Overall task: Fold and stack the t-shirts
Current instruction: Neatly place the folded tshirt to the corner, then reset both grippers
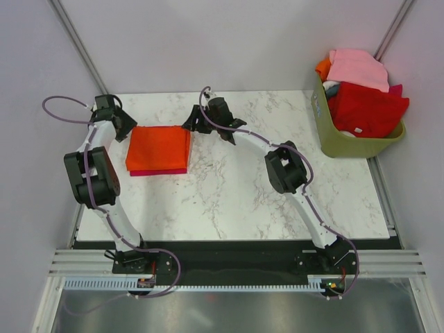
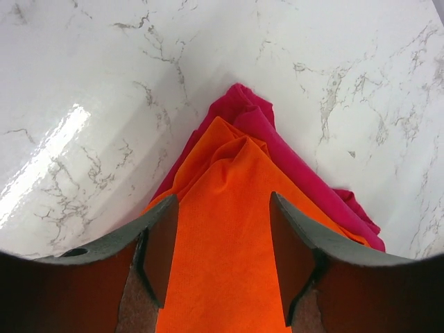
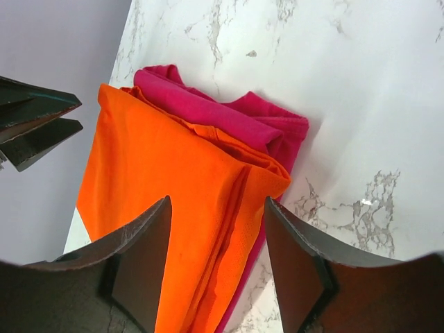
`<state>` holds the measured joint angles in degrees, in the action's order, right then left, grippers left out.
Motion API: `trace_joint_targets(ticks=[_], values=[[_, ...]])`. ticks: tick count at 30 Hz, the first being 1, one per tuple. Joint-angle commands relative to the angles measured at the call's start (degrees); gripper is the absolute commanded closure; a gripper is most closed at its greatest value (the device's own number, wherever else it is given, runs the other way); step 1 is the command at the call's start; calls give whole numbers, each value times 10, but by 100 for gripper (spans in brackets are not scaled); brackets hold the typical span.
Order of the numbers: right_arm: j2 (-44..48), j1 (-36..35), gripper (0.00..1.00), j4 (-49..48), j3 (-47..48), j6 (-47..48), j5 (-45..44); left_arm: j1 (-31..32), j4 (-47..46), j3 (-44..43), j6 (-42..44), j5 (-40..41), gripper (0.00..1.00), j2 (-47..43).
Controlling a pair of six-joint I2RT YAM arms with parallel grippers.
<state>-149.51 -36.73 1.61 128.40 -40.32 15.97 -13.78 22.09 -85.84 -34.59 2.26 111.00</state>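
Observation:
A folded orange t-shirt [image 1: 158,147] lies as a flat square on top of a folded crimson-magenta t-shirt [image 1: 159,171], whose edge peeks out at the near side. The stack sits at the back left of the marble table [image 1: 236,201]. My left gripper [image 1: 128,127] is open at the stack's far left corner, jaws spread above the orange cloth [image 2: 225,229]. My right gripper [image 1: 193,125] is open at the far right corner, jaws spread above the orange edge [image 3: 208,208]. The magenta shirt shows beside the orange one in both wrist views [image 2: 291,159] [image 3: 229,114].
An olive-green basket [image 1: 347,142] at the back right holds more cloth: pink [image 1: 357,67], red [image 1: 368,107] and a bit of orange [image 1: 323,67]. Grey walls close in at the left and the back. The left gripper's fingers [image 3: 35,121] show in the right wrist view.

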Motion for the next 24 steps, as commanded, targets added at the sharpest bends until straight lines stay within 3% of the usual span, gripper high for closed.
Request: trace_joint_targets(ticks=[1,8,11,17,21,24], values=[[44,0,36,-32,-9,28,-9,-3,-27,17,2,-8,38,-60],[142,-1,38,-33,-101,52,13,3,-29,84,0,-66,43,-171],[199,1,39,-43,-191,60,6,24,-34,116,0,-96,43,-214],[324,21,44,-74,-355,34,-23,110,-30,156,-1,-144,50,-260],[410,41,50,-114,-475,14,-54,196,-28,169,3,-126,51,-269],[467,56,55,-139,-557,6,-54,193,-57,198,-20,-173,55,-258]])
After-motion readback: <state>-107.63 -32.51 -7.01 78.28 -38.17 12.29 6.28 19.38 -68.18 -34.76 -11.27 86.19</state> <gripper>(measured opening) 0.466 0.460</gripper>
